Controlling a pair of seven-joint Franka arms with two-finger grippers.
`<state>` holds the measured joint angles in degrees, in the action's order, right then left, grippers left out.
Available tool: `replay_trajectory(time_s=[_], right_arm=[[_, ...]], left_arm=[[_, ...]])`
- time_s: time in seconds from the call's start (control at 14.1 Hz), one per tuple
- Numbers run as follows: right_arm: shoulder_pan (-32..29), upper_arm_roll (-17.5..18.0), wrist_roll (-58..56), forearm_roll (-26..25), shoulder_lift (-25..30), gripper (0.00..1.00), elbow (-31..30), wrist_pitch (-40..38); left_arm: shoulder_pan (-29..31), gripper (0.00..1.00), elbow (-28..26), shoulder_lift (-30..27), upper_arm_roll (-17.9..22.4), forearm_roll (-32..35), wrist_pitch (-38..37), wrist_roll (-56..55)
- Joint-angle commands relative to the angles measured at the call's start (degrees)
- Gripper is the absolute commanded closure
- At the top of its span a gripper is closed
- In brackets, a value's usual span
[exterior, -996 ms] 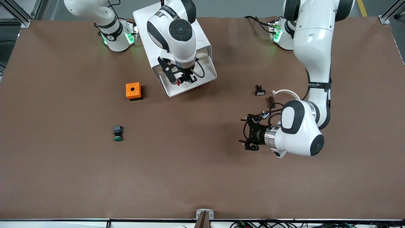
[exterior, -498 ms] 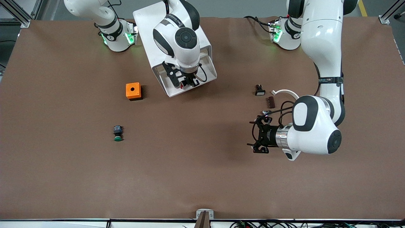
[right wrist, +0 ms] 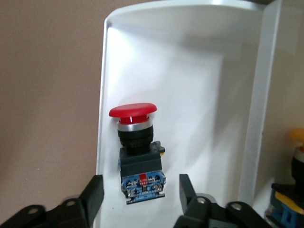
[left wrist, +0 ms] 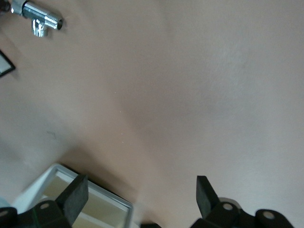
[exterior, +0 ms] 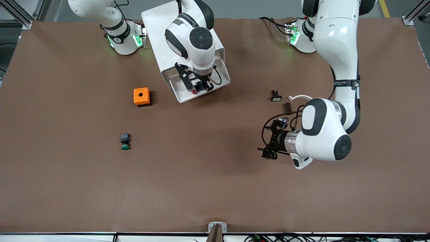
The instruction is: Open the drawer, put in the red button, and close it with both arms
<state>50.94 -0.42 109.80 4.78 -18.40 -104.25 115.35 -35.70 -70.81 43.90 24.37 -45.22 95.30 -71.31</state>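
Red button (right wrist: 137, 152): we see it lying in the open drawer (right wrist: 190, 85), long axis along the side wall, cap toward the curved end.
Right gripper (right wrist: 140, 192): fingers spread, empty, over the button.
Left gripper (left wrist: 142, 197): wide apart, empty, over bare table (exterior: 201, 174).

Red button (right wrist: 137, 147) lies in the open drawer (right wrist: 190, 85), apart from right gripper (exterior: 201, 85) poised over it. Drawer projects from cabinet (exterior: 158, 23) on the desk (exterior: 215, 188). Left gripper (exterior: 268, 143) over bare desk toward left arm's end.
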Motion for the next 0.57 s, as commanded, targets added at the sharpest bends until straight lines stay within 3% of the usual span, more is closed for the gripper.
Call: replay_trajectory(time_s=[0.0, 0.21, 0.5], right_arm=[[0.92, -0.54, 0.95, -0.12, 0.04, 0.0, 0.28, -1.44], [-0.83, -1.07, -5.71, -0.73, 0.3, 0.0, 1.42, -3.8], [-8.82, -1.07, -22.48, -0.82, 0.74, 0.0, 6.42, -9.95]], left_arm=[[-2.52, 0.0, -1.0, -0.48, 0.42, 3.72, 0.15, 6.59], [-5.16, 0.0, -1.61, -0.22, 0.33, 3.83, 2.41, 12.59], [-7.27, 0.0, -2.4, 0.92, -2.56, 4.44, 8.92, 13.3]])
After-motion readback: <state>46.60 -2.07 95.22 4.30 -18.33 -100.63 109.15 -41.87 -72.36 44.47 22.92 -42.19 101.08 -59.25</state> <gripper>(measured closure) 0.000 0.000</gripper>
